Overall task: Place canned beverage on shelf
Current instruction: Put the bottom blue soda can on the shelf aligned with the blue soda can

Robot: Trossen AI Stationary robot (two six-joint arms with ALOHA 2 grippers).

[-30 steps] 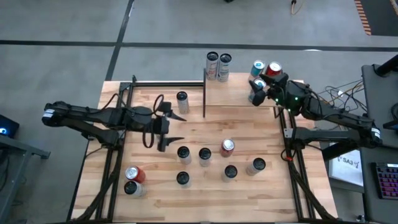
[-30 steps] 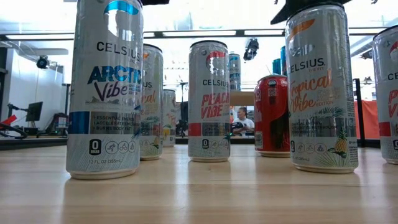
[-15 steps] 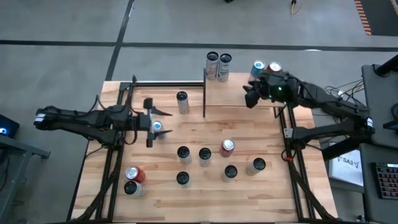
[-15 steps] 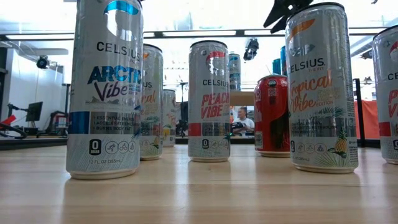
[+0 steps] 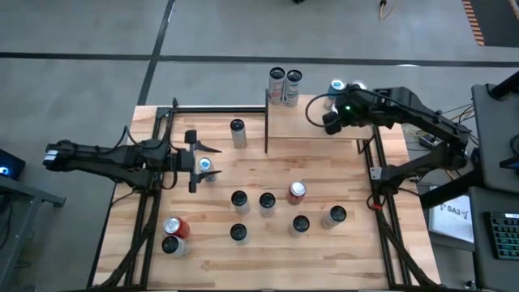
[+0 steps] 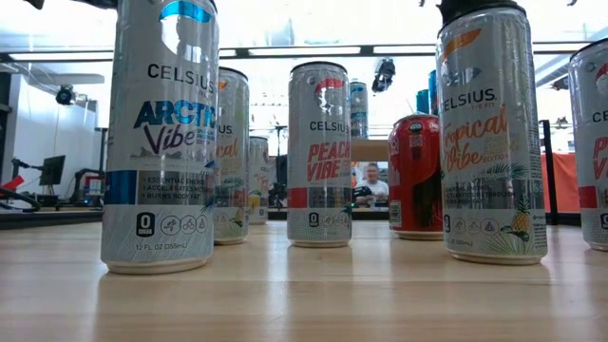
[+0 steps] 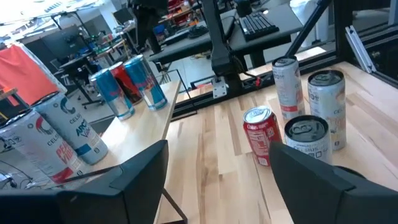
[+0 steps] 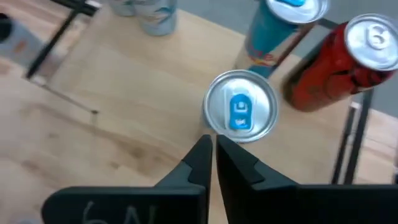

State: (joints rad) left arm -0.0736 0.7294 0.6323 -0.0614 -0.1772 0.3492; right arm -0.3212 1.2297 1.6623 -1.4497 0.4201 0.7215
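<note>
The shelf (image 5: 312,128) is a light-wood board with black posts at the table's far right. In the right wrist view a silver can with a blue tab (image 8: 241,112) stands upright on the shelf's board (image 8: 124,93). Beside it stand a teal can (image 8: 280,28) and a red can (image 8: 339,62). My right gripper (image 8: 213,152) is shut and points steeply down, hovering above the silver can's rim. In the high view my right gripper (image 5: 328,122) hides that can. My left gripper (image 5: 203,162) stands open over the table's left middle, pointing almost level. Nothing is between its fingers (image 7: 143,177).
Two more cans (image 5: 284,83) stand at the shelf's far left corner. A single can (image 5: 238,127) stands on the table left of the shelf. Several cans (image 5: 267,201) are grouped mid-table, among them a red one (image 5: 297,191). Two cans (image 5: 172,235) stand near left.
My right gripper has closed above the silver can on the shelf and tipped its fingers downward. The can stays upright where it stood. My left gripper has pulled back toward the table's left edge.
</note>
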